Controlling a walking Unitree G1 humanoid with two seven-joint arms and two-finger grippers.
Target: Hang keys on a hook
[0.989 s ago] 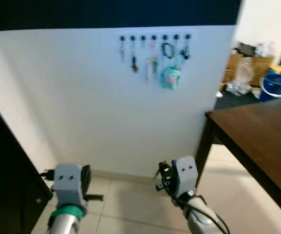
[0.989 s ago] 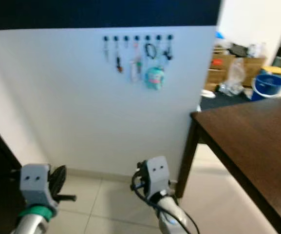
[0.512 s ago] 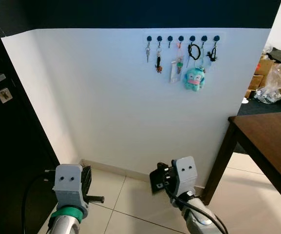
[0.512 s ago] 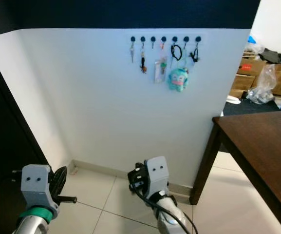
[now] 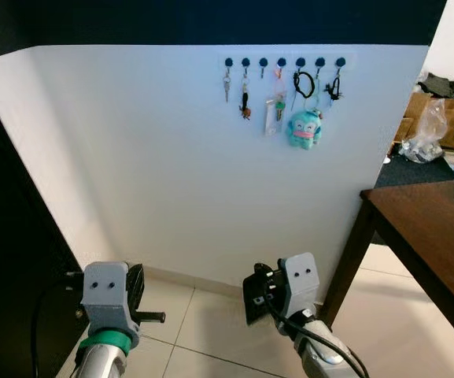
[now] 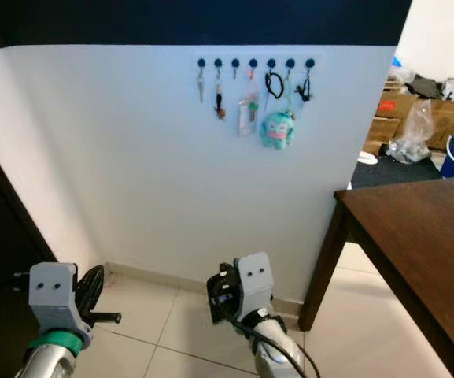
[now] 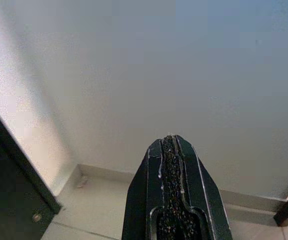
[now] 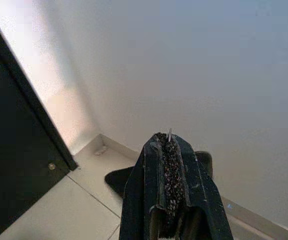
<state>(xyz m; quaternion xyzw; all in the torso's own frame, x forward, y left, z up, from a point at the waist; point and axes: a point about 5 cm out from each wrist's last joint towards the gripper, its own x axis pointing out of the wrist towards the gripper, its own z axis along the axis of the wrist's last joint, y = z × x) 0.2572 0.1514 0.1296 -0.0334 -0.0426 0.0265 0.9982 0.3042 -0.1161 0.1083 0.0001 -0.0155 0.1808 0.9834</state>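
Seven hooks (image 5: pixel 283 61) upper centre; third looks free. Right gripper (image 8: pixel 169 145) pinches keys (image 8: pixel 134 180), left gripper (image 7: pixel 169 150) closed, empty. Raise right, approach square.

A white wall (image 5: pixel 171 157) under a dark upper band meets pale floor tiles (image 5: pixel 203 315), beside a dark wooden table (image 5: pixel 435 228).

home hallway: wall key hooks (image 5: pixel 283 61), dark door (image 5: pixel 6 260), tiled floor (image 5: pixel 203 346), wooden table (image 5: pixel 435 228).
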